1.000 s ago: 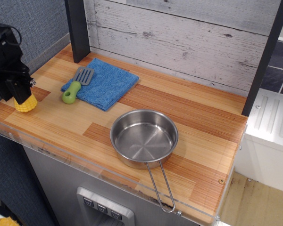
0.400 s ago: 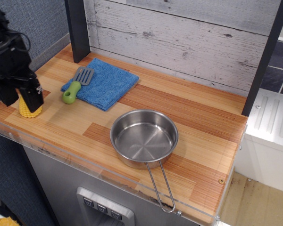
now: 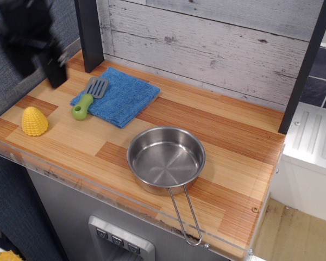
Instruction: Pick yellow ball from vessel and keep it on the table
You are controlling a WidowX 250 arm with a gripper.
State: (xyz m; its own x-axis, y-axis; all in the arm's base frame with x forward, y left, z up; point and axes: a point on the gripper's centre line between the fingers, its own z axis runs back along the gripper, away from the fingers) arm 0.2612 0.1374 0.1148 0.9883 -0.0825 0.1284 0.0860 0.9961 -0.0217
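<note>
The yellow ball, a small bumpy corn piece, stands on the wooden table near its front left corner. The steel vessel sits empty near the front middle, its wire handle pointing over the front edge. My black gripper is blurred at the upper left, raised well above and behind the ball. Its fingers look spread and hold nothing.
A folded blue cloth lies at the back left with a green-handled spatula on its left edge. A dark post stands at the back left and another at the right. A clear acrylic strip runs along the front edge.
My gripper has let go of the yellow ball and risen up and back. The ball stays on the table at the front left.
</note>
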